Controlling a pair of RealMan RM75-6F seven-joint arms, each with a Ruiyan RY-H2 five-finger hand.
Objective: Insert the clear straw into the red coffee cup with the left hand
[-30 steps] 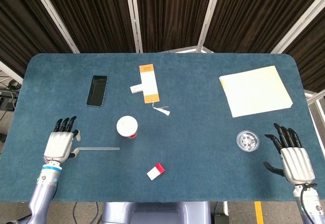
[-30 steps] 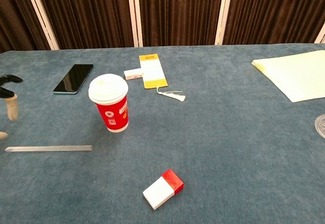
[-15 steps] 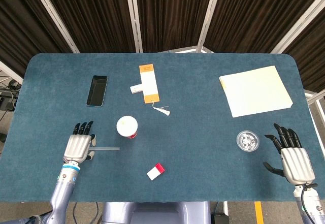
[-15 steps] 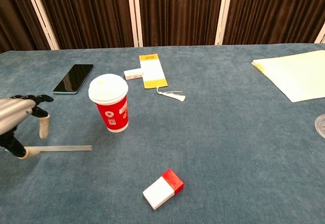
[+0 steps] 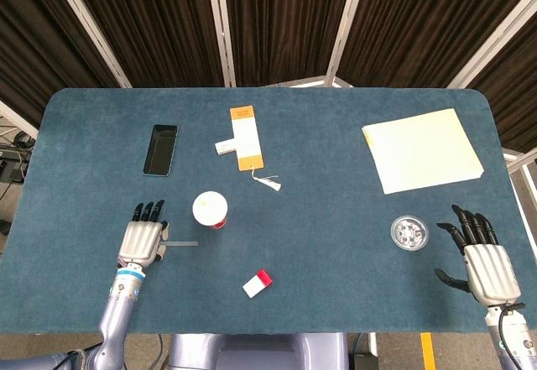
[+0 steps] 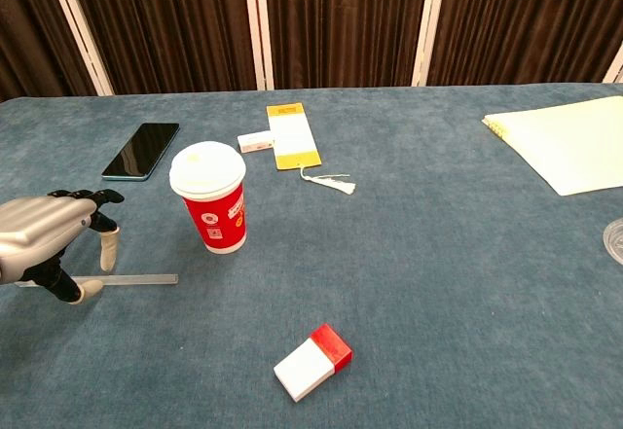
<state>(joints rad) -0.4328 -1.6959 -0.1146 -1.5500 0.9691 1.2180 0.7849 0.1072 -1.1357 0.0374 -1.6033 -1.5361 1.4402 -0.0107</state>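
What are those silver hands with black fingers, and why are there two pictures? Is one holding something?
They are robot hands on robot arms. One picture looks down from the robot's head, the other looks forward from its chest.

The left robot hand is down at one end of a clear straw lying flat on the blue table. I cannot tell if it grips it yet. The right robot hand is open and holds nothing.

Also there: a red coffee cup with a white lid, a phone, yellow paper, a small round dish and a red-and-white box.

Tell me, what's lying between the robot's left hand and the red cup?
The clear straw lies flat between the left hand and the red cup, clearest in the chest view.
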